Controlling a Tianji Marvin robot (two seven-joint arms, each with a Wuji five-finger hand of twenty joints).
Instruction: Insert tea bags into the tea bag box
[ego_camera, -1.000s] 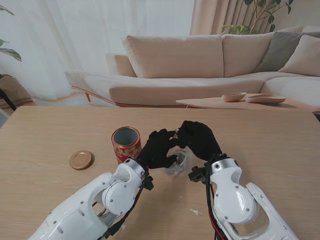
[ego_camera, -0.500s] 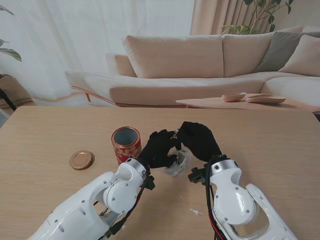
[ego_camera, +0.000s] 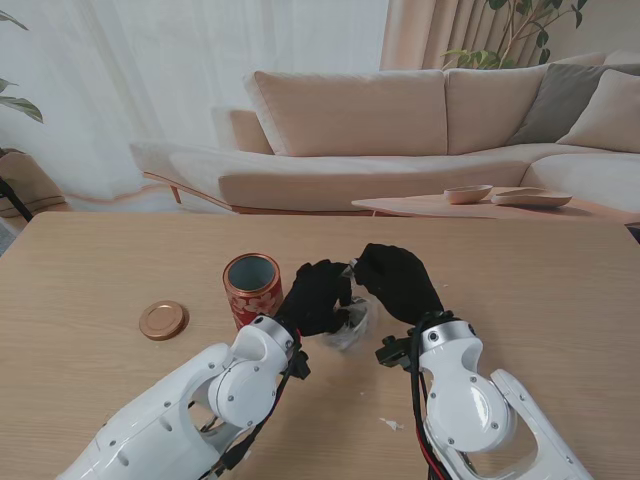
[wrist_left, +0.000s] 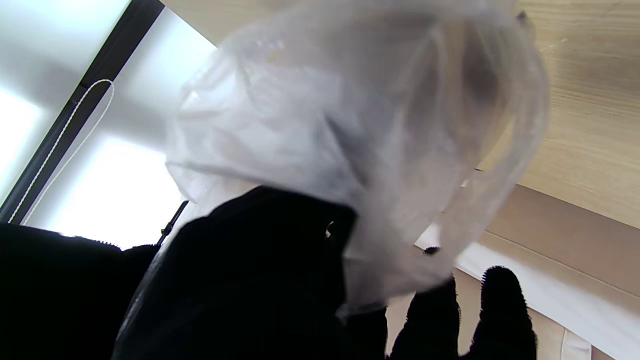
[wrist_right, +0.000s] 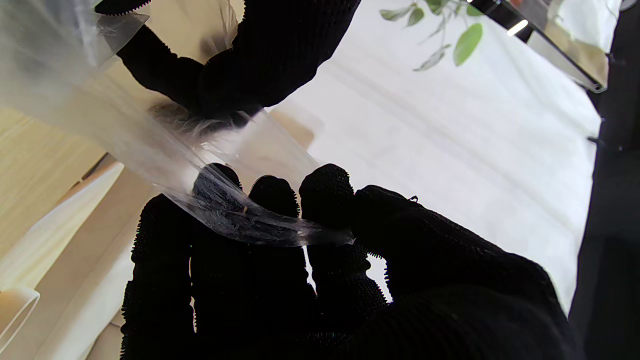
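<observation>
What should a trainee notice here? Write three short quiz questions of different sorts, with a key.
1. True or false: the gold lid sits on the red tin.
2. What do the left hand and right hand hold between them? A) a spoon B) a clear plastic bag C) the lid
3. Fill in: in the stand's view, the lid lies to the ____ of the tin.

Key: 1 false, the tin stands open and the lid lies apart on the table. 2 B. 3 left.
</observation>
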